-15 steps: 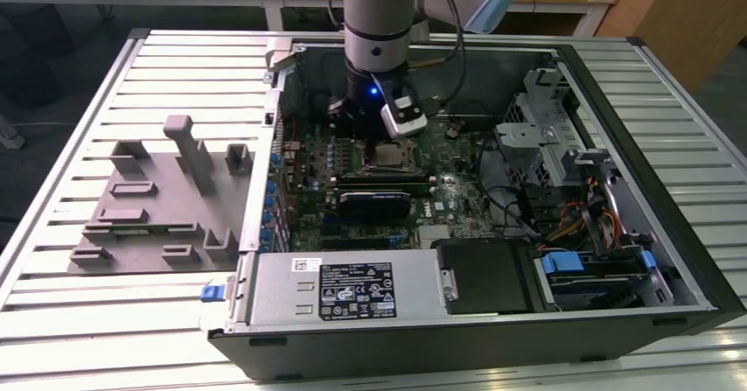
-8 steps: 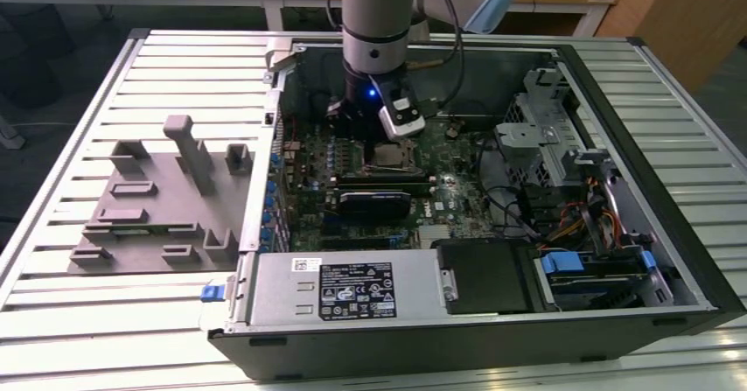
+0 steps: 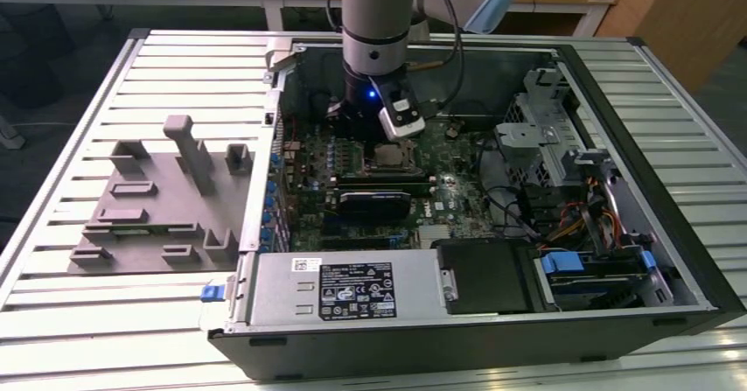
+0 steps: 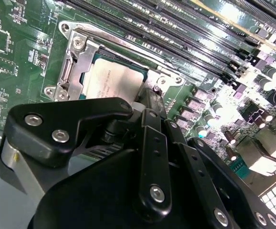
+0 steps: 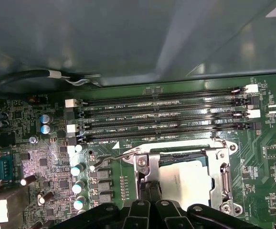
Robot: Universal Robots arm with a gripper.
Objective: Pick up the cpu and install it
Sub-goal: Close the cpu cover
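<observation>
One cpu [image 4: 111, 81] in socket [image 4: 76, 62]; tray [image 3: 152, 225] nearby

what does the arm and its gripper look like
Silver-grey tubular arm with pale blue joint caps, a black cable alongside, a blue light at the black wrist and a white block. Matte black gripper of jointed links with silver screws.

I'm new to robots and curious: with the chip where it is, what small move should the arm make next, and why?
Probably ease the gripper straight up, I'd judge: the cpu already lies flat inside the socket frame, and the gripper hangs close over its edge.
</observation>
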